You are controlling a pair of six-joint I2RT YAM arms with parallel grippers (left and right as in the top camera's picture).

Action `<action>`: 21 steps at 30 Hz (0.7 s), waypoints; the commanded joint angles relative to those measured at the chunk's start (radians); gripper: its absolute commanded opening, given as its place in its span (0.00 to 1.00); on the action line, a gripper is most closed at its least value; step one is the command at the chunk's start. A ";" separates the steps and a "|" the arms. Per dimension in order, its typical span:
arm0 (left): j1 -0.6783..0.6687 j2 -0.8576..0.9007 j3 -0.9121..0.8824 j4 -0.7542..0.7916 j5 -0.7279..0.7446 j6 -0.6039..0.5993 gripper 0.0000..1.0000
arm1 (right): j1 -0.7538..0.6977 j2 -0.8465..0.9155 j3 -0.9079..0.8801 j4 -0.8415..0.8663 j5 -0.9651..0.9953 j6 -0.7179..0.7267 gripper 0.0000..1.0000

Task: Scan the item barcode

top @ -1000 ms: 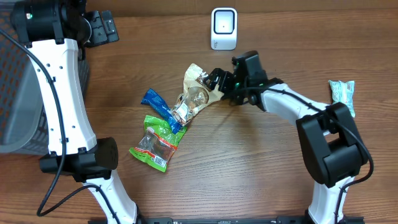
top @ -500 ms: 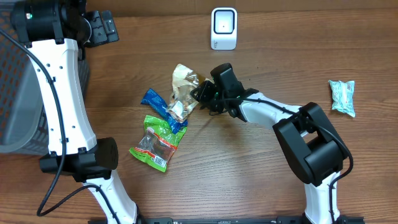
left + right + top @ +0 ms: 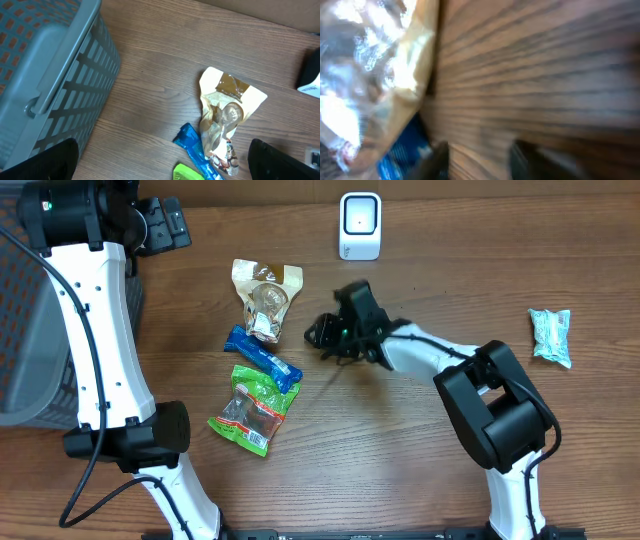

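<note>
A tan and clear snack bag (image 3: 262,298) lies flat on the wooden table, left of centre; the left wrist view shows this bag (image 3: 227,112) too. The white barcode scanner (image 3: 360,225) stands at the back, right of it. My right gripper (image 3: 322,336) hovers low over the table just right of the bag, open, with only bare wood between its blurred fingers (image 3: 437,160). The bag (image 3: 370,75) fills that view's upper left. My left gripper (image 3: 165,225) is raised at the back left, open and empty (image 3: 162,167).
A blue bar wrapper (image 3: 262,352) and a green snack bag (image 3: 250,408) lie just below the tan bag. A teal packet (image 3: 551,336) sits at the far right. A grey basket (image 3: 20,330) stands on the table's left side, close under the left arm.
The right gripper carried the tan bag leftward, then let it go; the bag now lies further left and back. The left arm has not moved.
</note>
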 commanded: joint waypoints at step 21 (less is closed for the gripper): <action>-0.007 -0.026 0.010 0.002 -0.005 0.013 1.00 | 0.134 0.285 0.431 0.241 0.278 -0.426 0.81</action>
